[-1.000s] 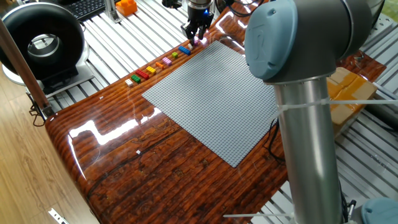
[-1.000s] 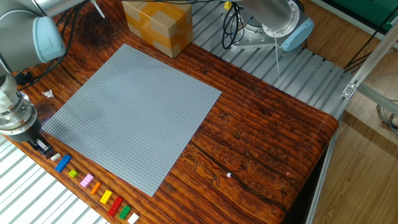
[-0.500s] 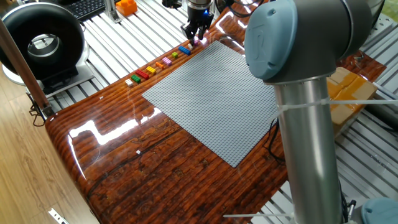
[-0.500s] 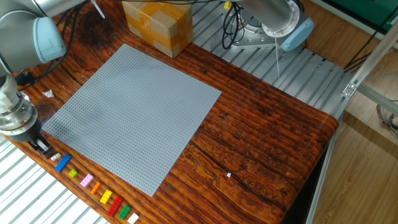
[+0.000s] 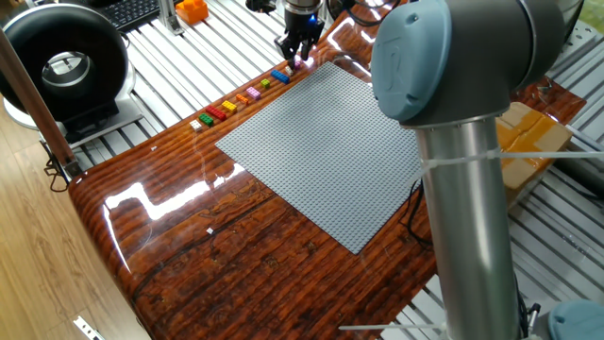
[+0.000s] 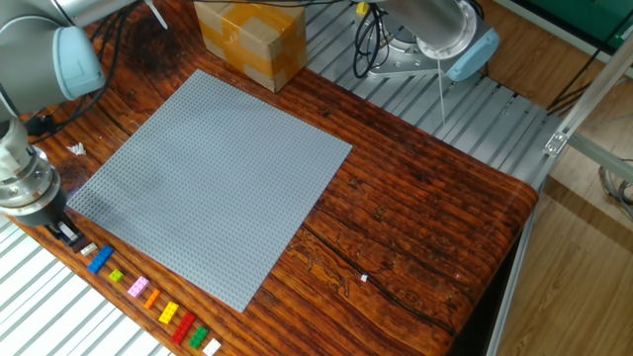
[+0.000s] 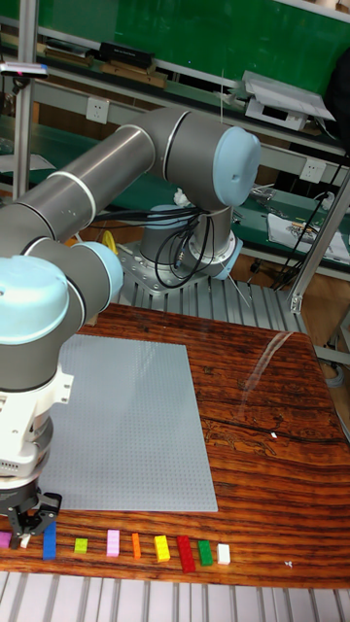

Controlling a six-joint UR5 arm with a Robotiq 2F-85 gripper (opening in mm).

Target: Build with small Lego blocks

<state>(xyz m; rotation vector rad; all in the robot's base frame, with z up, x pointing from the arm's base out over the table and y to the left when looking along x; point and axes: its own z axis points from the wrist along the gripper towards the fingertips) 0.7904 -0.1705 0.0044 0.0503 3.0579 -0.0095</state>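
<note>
A row of tiny plastic Lego bricks point(image 7: 136, 546) lay along the edge of the shiny brown wooden table point(image 6: 425, 227), just beside the big flat grey studded baseplate point(image 6: 208, 183). They sat side by side with small gaps, likely so the robot could pick each one without bumping the next. From one end the row went white brick point(image 7: 224, 553), green brick point(image 7: 205, 552), red brick point(image 7: 185, 552), yellow brick point(image 7: 161, 548), orange brick point(image 7: 136, 545), pink brick point(image 7: 113, 542), a small lime brick point(image 7: 81, 546) and a blue brick point(image 7: 50, 542).

The black two-finger gripper point(image 7: 27, 520) was low over the far end of the row, next to the blue brick. Its fingers pointed down, close together around something small and pinkish point(image 5: 299, 62). I could not tell if it truly held that piece or just stood over it.

The baseplate had no bricks on it, so the building looked like it was only starting. A brown cardboard box point(image 6: 249, 38) sat past the far corner of the baseplate, out of the way.
</note>
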